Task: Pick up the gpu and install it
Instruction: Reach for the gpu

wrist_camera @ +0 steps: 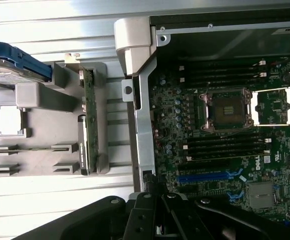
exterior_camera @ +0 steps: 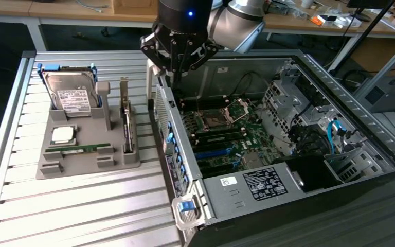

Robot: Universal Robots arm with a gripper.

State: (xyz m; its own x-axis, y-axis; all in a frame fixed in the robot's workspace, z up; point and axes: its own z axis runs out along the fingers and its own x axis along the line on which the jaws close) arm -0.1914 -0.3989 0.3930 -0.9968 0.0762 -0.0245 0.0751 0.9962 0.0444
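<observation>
Well, the gripper [exterior_camera: 175, 77] hangs over the open computer case [exterior_camera: 362, 149], above the case wall that faces the grey holder [exterior_camera: 50, 167]. Its jaws are pressed together and there is nothing between them. In the wrist view the black gripper [wrist_camera: 157, 210] is above the same wall, with the motherboard [wrist_camera: 219, 165] on one side and the holder [wrist_camera: 35, 107] on the other.

The gpu [exterior_camera: 126, 126] is not lifted. It stands on its long edge in the slot of the holder that is nearest to the case, and its silver bracket points up at the far end. In the wrist view the gpu [wrist_camera: 87, 125] shows edge-on, as a thin green and black strip in that slot. The gripper is apart from it and does not touch it.

In the same holder the hard drive [exterior_camera: 70, 95] leans upright at the back, the processor chip [exterior_camera: 64, 135] lies flat in the middle and the narrow memory stick [exterior_camera: 81, 149] lies in front of it. Holder and case stand side by side on a ribbed metal table [exterior_camera: 81, 211]
</observation>
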